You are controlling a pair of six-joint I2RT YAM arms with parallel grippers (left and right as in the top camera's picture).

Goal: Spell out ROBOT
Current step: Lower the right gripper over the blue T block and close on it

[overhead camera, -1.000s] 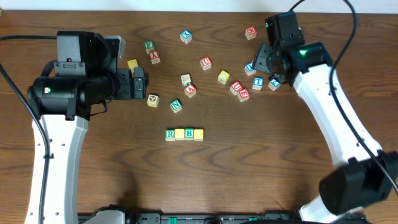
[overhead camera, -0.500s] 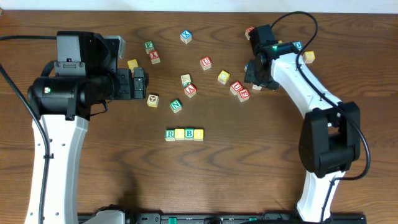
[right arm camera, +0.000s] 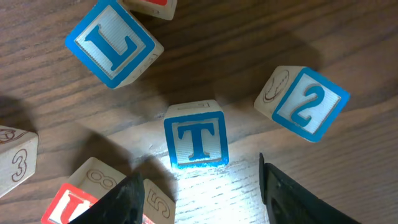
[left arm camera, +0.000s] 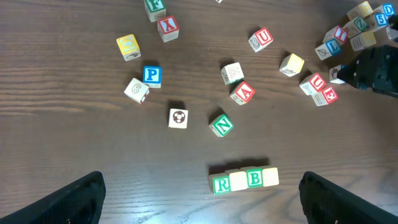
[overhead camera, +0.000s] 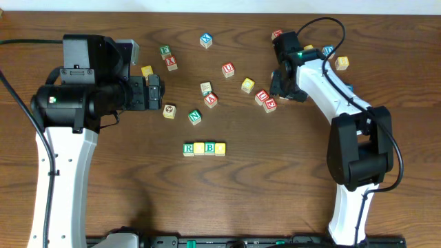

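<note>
So the right pincer (right arm camera: 199, 182) has its jaws spread apart over the tabletop (right arm camera: 323, 186), with the blue T cube (right arm camera: 196, 134) lined up with the gap and neither finger touching it.

Near side: we see R (left arm camera: 221, 184), pale blk (left arm camera: 237, 181), B (left arm camera: 254, 178), 2nd pale blk (left arm camera: 270, 177) touching, one row.
N blk (left arm camera: 221, 125): just beyond R.
L gripper (left arm camera: 200, 186): spread wide.

A robotics lab: cabled arms (overhead camera: 65, 158) flank a wooden table (overhead camera: 241, 200).
</note>
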